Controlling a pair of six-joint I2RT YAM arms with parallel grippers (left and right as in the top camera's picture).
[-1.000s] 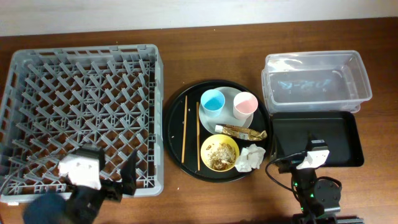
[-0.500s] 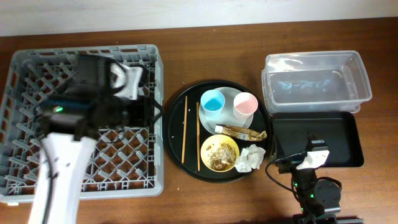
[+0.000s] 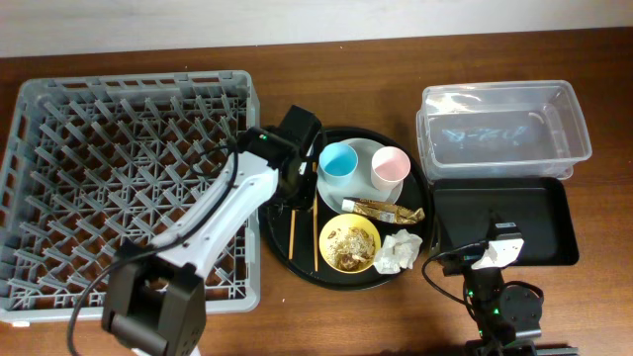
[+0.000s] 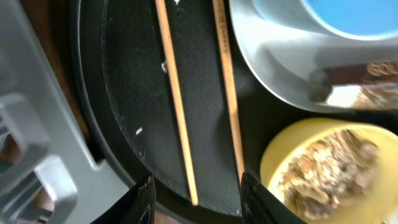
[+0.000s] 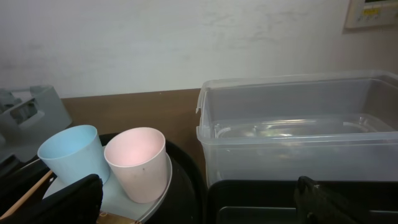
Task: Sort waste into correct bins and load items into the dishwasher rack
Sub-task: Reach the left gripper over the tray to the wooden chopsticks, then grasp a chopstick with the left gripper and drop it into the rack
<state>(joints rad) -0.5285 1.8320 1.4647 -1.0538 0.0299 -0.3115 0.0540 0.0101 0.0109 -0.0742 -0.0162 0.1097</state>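
My left gripper (image 3: 296, 190) hangs over the left side of the round black tray (image 3: 280, 168), above the two wooden chopsticks (image 3: 294, 229). In the left wrist view its fingers (image 4: 144, 199) stand partly apart, with the chopsticks (image 4: 177, 106) below the gap and nothing gripped. A blue cup (image 3: 338, 161) and a pink cup (image 3: 390, 166) stand on the plate (image 3: 362, 191). The yellow bowl (image 3: 349, 242) holds food scraps. The foil wrapper (image 3: 384, 210) and the napkin (image 3: 396, 252) lie beside it. My right gripper (image 3: 495, 253) rests wide open at the black bin's near edge.
The grey dishwasher rack (image 3: 129, 178) fills the left of the table with nothing in it. At the right stand the clear tub (image 3: 502, 129) and, nearer, the shallow black bin (image 3: 539, 227). The right wrist view shows both cups (image 5: 138, 162) and the tub (image 5: 298, 137).
My left arm has swung from the rack's near edge, across the rack, to over the round tray. Its jaws have narrowed partway. The right arm has not moved.
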